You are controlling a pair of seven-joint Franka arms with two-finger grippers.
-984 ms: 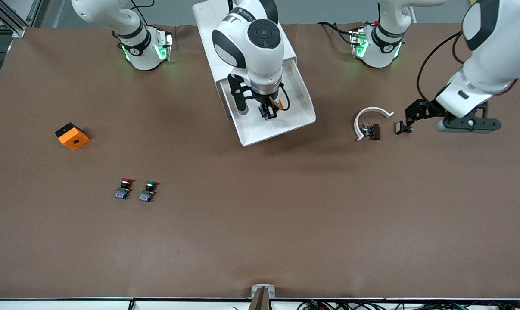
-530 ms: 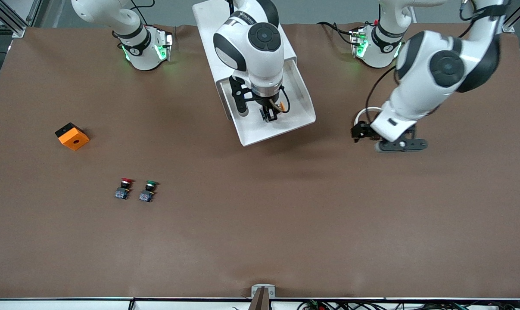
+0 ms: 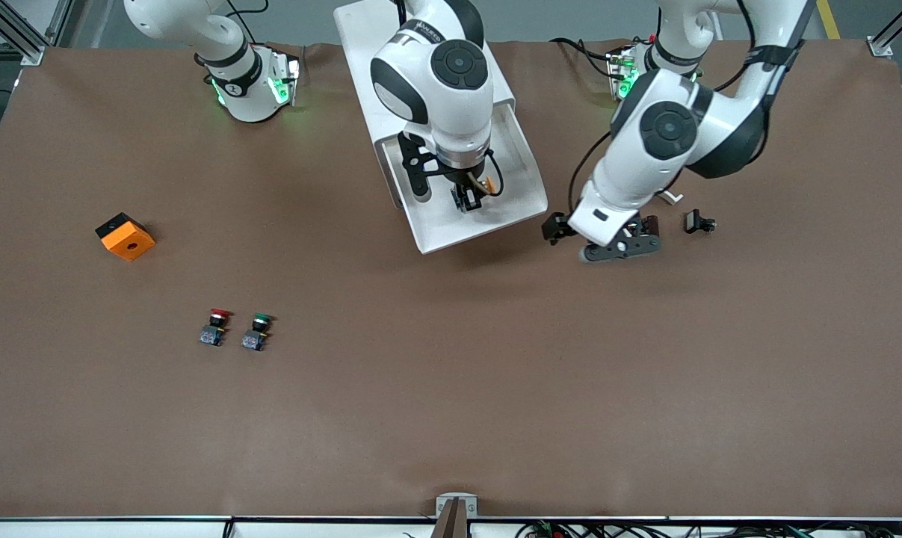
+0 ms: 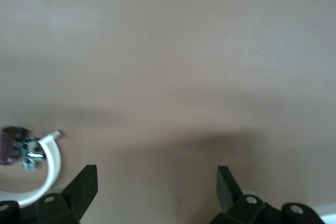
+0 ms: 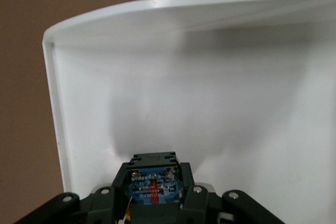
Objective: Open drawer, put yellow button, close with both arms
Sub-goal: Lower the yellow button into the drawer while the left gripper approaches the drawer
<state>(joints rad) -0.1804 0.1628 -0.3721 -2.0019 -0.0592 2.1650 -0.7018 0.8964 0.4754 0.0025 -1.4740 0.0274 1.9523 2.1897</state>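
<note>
In the front view the drawer (image 3: 465, 202) stands pulled out of the white cabinet (image 3: 421, 60), the right gripper (image 3: 465, 198) holds the yellow button (image 3: 483, 181) low inside it, and the left gripper (image 3: 570, 228) has swung in from the left arm's end of the surface to just beside the drawer's front corner, so closing looks near. The left wrist view shows its fingers (image 4: 84, 184) spread wide and empty over bare surface (image 4: 168, 51), a white ring (image 4: 50, 156) close by. In the right wrist view the fingers (image 5: 195, 196) pinch the button's bluish base over the drawer's floor, not yet released.
</note>
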